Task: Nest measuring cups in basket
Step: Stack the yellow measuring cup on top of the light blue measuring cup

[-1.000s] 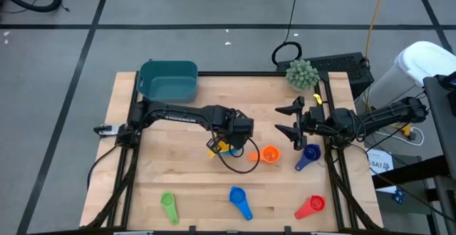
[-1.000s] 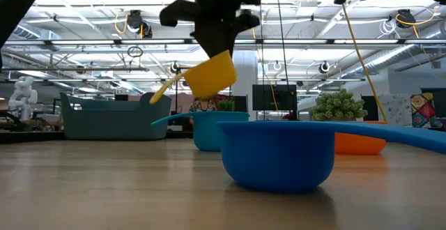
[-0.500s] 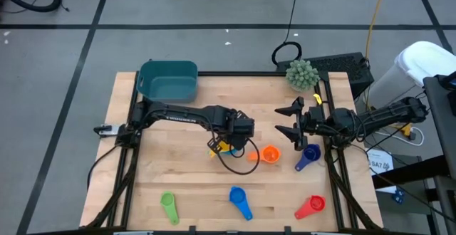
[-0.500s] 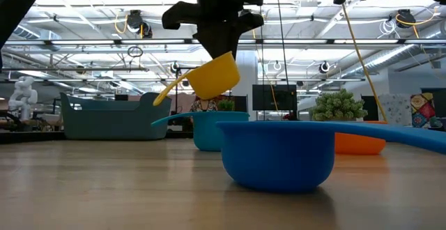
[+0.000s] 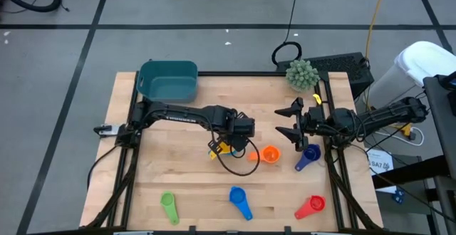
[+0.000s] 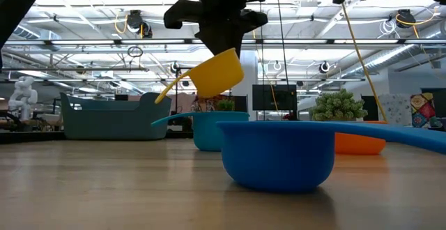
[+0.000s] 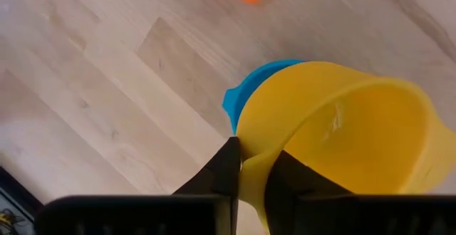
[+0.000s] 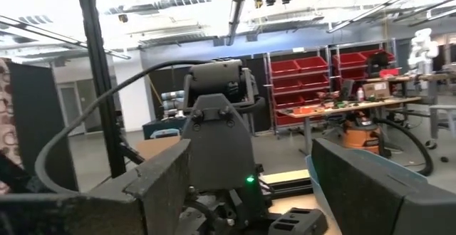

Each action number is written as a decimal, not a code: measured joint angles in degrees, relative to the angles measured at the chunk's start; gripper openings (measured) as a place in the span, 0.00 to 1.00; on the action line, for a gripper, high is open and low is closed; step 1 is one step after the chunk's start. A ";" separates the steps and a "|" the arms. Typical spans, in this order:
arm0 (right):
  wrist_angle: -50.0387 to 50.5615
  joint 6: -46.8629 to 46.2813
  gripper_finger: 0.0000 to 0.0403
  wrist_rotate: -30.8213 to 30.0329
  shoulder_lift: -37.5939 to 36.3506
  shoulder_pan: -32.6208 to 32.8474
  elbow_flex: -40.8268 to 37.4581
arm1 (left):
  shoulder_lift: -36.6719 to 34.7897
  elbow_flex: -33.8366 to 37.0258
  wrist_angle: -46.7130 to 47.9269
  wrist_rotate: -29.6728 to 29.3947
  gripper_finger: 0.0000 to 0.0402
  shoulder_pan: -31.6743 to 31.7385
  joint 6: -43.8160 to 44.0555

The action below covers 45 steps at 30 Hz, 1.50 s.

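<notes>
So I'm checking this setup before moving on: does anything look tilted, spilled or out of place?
Only the yellow cup stands out: the left gripper pinches it by the rim, and it hangs tilted above the light blue cup, handle slanting down. The other cups lie scattered on the table, none in the basket. Nothing looks spilled or damaged.

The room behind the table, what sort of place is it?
Probably a robotics lab or workshop: red storage bins on shelving, a cluttered workbench, exposed ceiling beams with strip lights, and a white robot figure standing at the far side.
</notes>
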State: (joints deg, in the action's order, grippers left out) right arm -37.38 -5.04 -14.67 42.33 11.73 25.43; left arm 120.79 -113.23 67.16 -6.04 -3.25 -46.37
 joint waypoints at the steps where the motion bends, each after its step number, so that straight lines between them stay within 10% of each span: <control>1: 0.12 -0.33 0.70 0.02 0.00 0.02 0.00 | 0.00 0.00 0.04 0.00 0.12 0.06 -0.05; 45: 1.05 -1.79 0.70 1.50 0.02 0.07 0.00 | -0.42 6.95 -3.89 -4.11 0.16 0.61 0.36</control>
State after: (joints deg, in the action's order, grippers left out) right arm -36.33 -6.83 -13.17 42.35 11.79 25.43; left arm 120.38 -106.28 63.26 -10.15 -2.63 -46.00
